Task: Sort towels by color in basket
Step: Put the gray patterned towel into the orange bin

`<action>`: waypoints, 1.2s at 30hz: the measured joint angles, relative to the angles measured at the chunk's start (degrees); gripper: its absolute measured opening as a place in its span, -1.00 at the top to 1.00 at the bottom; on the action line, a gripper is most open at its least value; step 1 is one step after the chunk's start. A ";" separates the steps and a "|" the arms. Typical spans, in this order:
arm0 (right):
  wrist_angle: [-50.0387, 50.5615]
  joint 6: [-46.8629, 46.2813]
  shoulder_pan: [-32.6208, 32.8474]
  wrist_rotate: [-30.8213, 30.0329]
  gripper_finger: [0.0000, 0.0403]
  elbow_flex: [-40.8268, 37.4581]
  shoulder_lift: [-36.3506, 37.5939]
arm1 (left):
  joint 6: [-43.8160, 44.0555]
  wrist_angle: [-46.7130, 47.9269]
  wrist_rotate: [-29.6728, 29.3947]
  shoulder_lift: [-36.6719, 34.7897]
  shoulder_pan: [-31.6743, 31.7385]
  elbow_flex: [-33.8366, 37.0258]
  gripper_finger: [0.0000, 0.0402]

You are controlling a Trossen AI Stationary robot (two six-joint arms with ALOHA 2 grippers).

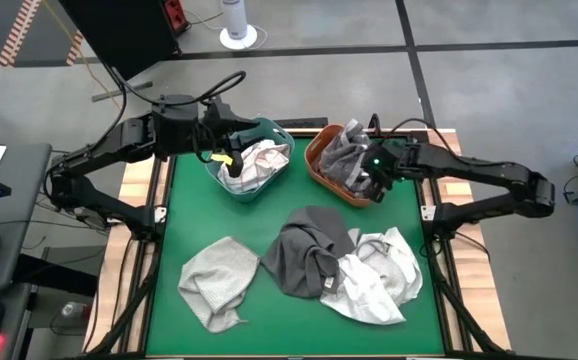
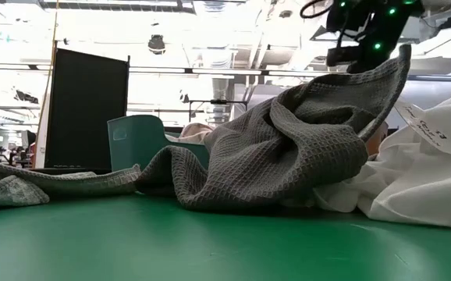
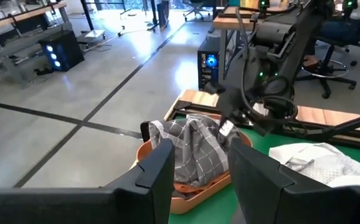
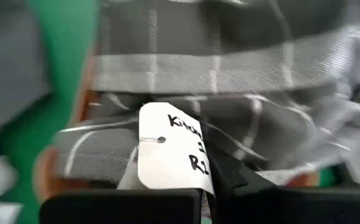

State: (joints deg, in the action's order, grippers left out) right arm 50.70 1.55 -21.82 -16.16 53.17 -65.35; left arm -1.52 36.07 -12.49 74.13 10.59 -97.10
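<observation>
A grey towel with thin white checks (image 1: 347, 155) lies heaped in the orange basket (image 1: 316, 165). My right gripper (image 1: 374, 178) is above that basket, shut on the checked towel (image 4: 242, 68). A white towel (image 1: 259, 160) fills the teal basket (image 1: 269, 130). My left gripper (image 1: 231, 162) hovers over it, open, fingers (image 3: 161, 171) level and pointing toward the orange basket (image 3: 186, 186). On the green mat lie a light grey towel (image 1: 219, 280), a dark grey towel (image 1: 309, 250) and a white towel (image 1: 379, 275). My right gripper (image 4: 208, 199) has a fold of the checked towel (image 4: 236, 158) pinched between its two fingers, beside the towel's white paper tag (image 4: 170, 149). The fingers slant down toward the orange basket from the table's right side. The towel rests in the basket (image 3: 195, 146).
The two baskets stand side by side at the far edge of the mat (image 1: 269, 330). The three loose towels cover the mat's near half, the dark grey one (image 2: 288, 148) overlapping the white one (image 2: 428, 164). A bare green strip lies between baskets and towels.
</observation>
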 joint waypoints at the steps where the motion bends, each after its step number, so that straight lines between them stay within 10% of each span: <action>1: -0.52 0.01 -0.17 1.11 0.83 0.00 -0.73 | 0.00 -0.02 0.00 0.00 0.00 0.00 0.31; 10: -4.53 0.12 -4.81 6.97 0.73 -0.02 -10.54 | 0.00 0.09 0.04 0.00 0.00 0.00 0.31; 21: -4.74 -1.94 -9.77 11.14 -0.13 0.27 -22.74 | 1.93 0.86 1.57 0.02 -0.55 0.00 0.31; 36: 19.53 -1.13 -9.84 9.88 -0.47 14.55 -13.52 | 1.79 0.92 1.66 0.02 -0.81 0.00 0.31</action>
State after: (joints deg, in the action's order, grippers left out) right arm 70.23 0.42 -31.66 -6.28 67.72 -78.87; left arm 0.27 36.99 -10.83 74.15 9.78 -97.10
